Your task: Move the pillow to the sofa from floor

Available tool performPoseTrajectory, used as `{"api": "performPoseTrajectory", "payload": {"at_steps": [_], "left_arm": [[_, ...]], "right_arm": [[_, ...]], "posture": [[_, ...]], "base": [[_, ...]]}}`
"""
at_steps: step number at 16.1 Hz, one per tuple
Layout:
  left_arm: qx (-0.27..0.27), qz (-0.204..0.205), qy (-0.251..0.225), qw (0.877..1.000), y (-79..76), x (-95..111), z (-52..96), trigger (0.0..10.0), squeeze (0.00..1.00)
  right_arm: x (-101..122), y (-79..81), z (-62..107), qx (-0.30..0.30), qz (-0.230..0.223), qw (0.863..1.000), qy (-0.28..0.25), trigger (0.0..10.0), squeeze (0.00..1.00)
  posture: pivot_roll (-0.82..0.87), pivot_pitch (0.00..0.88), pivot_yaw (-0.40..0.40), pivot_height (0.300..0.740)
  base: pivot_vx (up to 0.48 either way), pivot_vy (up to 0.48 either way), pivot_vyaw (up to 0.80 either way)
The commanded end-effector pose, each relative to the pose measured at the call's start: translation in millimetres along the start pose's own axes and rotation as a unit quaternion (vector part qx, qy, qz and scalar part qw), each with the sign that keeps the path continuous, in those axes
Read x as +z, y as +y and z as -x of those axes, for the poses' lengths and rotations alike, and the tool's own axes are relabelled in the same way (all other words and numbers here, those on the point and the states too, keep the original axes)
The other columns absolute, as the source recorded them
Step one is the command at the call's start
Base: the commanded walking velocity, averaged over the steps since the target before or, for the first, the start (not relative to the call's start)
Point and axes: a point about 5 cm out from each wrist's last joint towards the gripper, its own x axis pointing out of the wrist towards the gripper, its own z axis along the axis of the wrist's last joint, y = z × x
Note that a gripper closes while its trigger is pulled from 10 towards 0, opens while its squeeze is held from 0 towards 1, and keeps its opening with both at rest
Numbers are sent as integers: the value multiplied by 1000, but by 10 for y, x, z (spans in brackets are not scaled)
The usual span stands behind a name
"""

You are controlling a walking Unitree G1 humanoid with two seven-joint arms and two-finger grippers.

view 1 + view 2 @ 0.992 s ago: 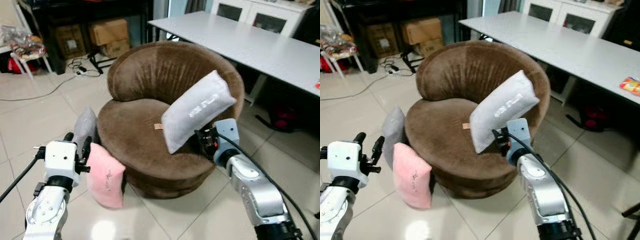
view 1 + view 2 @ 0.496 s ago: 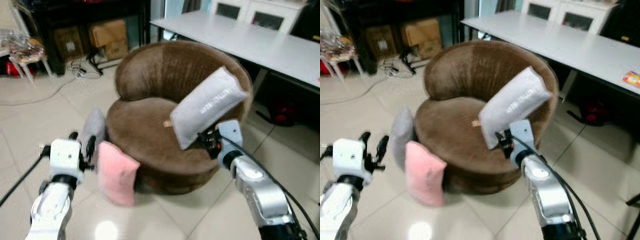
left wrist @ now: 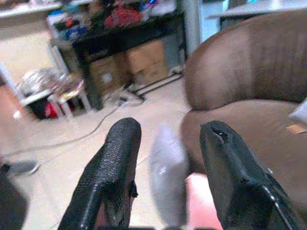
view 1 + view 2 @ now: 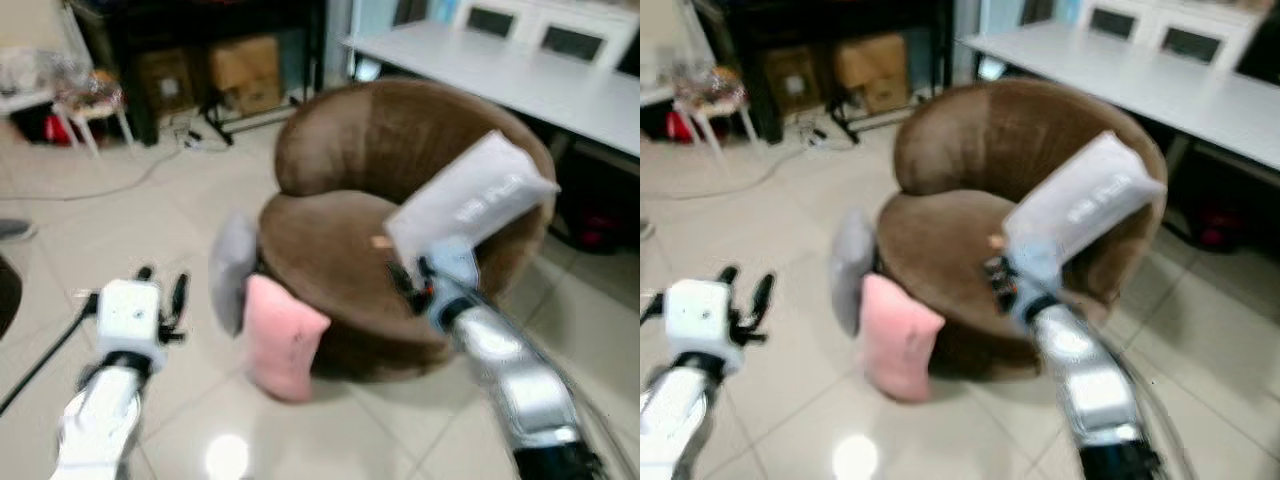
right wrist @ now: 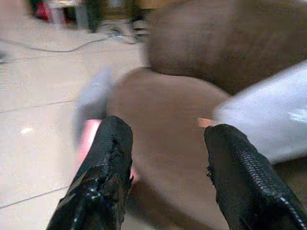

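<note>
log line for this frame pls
phase: placing | white pillow on brown sofa, leaning on backrest | right gripper open, beside it | left gripper open, idle | pink pillow, grey pillow on floor

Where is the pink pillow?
In the left eye view the pink pillow stands on the floor, leaning against the brown chair's front, next to a grey pillow.

The grey pillow leaning on the brown sofa carried a line of pale printed lettering, but blur left it unreadable. Nothing else bore legible text.
</note>
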Motion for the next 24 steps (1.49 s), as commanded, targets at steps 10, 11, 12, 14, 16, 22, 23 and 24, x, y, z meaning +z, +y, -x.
{"api": "performPoseTrajectory", "payload": {"at_steps": [10, 11, 12, 14, 16, 22, 23, 24], "left_arm": [[5, 2, -13, 1000, -12, 44, -20, 10000, 0], [4, 3, -18, 1000, -14, 63, -17, 10000, 0], [2, 5, -21, 1000, -16, 75, -17, 10000, 0], [-2, 9, -16, 1000, -1, 69, -22, 10000, 0], [-6, 14, -22, 1000, 1, 85, -21, 10000, 0], [-10, 15, -24, 1000, 3, 95, -24, 10000, 0], [-10, 15, -24, 1000, 6, 95, -23, 10000, 0], [-10, 15, -24, 1000, 11, 98, -25, 10000, 0]], "right_arm": [[59, -108, -1, -12, 9, 1000, -6, 10000, 0], [53, -111, 1, -14, 6, 1000, -5, 10000, 0], [46, -109, 2, -16, 1, 1000, -5, 10000, 0], [43, -102, 2, -14, 2, 1000, -2, 10000, 0], [34, -103, 5, -15, 0, 1000, 2, 10000, 0], [-9, -121, -2, -29, -6, 999, 14, 10000, 0], [-11, -122, -3, -32, -5, 999, 14, 10000, 0], [-12, -123, -7, -33, -6, 999, 14, 10000, 0]], "posture": [[16, 0, -36, 740], [19, 0, -35, 740], [19, 0, -35, 740], [21, 0, -34, 740], [22, 0, -32, 740], [21, 0, -27, 740], [21, 0, -27, 740], [21, 0, -27, 740]], "base": [[0, 347, 0], [0, 0, 0], [0, 0, 0], [0, 0, 0], [126, 0, 394], [329, 0, 367], [326, 0, 0], [326, 0, 0]]}}
